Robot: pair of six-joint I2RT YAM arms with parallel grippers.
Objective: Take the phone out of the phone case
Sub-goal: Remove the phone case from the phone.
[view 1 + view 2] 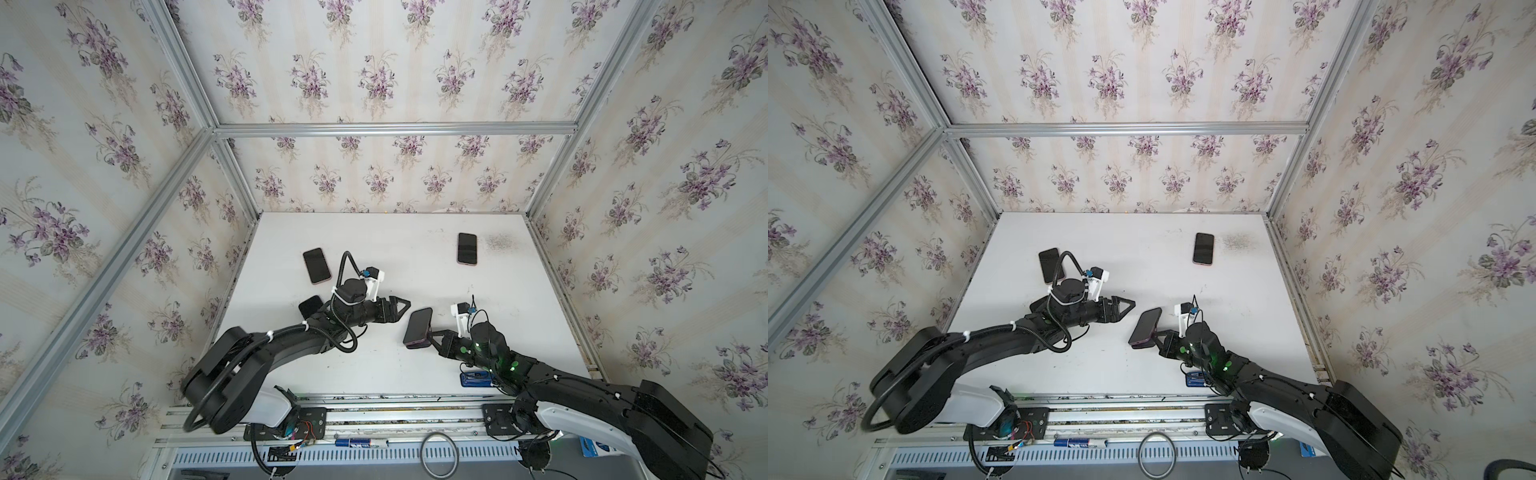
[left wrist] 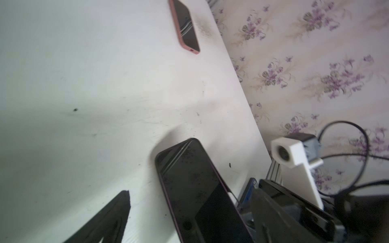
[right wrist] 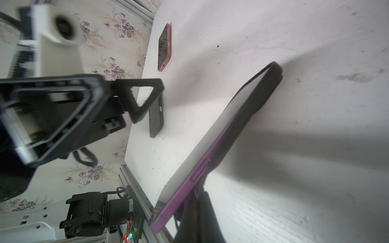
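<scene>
The phone (image 1: 419, 326) (image 1: 1145, 326) has a dark screen and a purple edge. It is tilted up near the middle of the white table (image 1: 395, 365). In the right wrist view a black phone case (image 3: 267, 88) wraps the back of the phone (image 3: 210, 136) at its far end. My right gripper (image 1: 430, 334) (image 3: 195, 210) is shut on the case at the phone's near, lower end. My left gripper (image 1: 406, 306) (image 2: 190, 199) is open, just left of the phone's upper end and apart from it. In the left wrist view the phone (image 2: 189, 178) shows between the spread fingers (image 2: 113, 210).
Two pink-cased phones lie flat, one at the back left (image 1: 316, 266) and one at the back right (image 1: 467, 248). A black phone (image 1: 309, 306) lies under my left arm. A blue object (image 1: 476, 379) sits under my right arm by the front edge. Papered walls enclose the table.
</scene>
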